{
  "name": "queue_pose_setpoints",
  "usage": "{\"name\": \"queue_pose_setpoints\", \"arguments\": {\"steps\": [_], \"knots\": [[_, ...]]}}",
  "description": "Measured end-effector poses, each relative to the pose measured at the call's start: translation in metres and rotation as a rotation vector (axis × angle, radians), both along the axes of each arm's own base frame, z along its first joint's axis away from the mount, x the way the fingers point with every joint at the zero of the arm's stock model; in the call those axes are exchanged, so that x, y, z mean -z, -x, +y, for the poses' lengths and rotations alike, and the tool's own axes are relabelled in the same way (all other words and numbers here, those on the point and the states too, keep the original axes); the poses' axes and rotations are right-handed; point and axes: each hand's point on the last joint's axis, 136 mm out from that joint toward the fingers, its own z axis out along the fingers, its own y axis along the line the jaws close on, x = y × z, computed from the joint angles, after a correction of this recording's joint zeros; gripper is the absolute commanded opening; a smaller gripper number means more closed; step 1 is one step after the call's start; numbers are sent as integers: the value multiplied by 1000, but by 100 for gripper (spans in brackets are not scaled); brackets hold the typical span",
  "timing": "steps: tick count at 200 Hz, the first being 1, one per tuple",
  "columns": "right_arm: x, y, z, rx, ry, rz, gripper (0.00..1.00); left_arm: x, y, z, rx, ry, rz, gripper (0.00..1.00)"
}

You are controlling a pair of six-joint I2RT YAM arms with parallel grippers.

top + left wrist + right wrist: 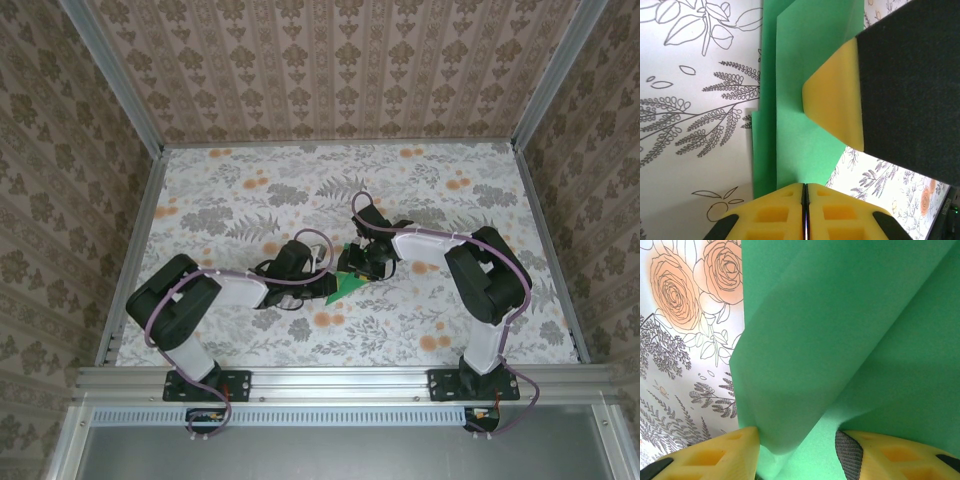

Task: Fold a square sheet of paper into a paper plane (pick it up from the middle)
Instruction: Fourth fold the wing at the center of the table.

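The square sheet of paper point(346, 287) is bright green, partly folded, and lies on the flowered table between the two grippers. In the left wrist view the sheet point(800, 135) shows two overlapping layers running up to my left gripper point(805, 187), whose jaws are pressed together at its near edge. No green shows in their seam. My left gripper point(326, 281) sits at the sheet's left. One yellow finger point(835, 100) of the right gripper rests on the sheet. My right gripper point(797, 452) stands open over the sheet point(840, 330), with a raised fold between its fingers. In the top view it point(367, 264) is just above the sheet.
The table point(250, 190) has a floral cloth and is ringed by aluminium rails point(135, 240) and patterned walls. Both arms reach in from the near edge and meet at the middle. Bare cloth lies behind and beside the grippers.
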Motion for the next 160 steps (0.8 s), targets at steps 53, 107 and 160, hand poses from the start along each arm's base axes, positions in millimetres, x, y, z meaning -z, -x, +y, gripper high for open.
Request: {"name": "queue_pose_setpoints", "arguments": {"steps": [53, 107, 160], "knots": [[-4, -1, 0, 6, -36, -16, 52, 5, -1, 1, -9, -24, 15, 8], [-5, -1, -1, 16, -44, -28, 46, 7, -3, 3, -18, -39, 23, 8], [-3, -2, -3, 27, -33, -17, 44, 8, -2, 4, -19, -43, 27, 7]]}}
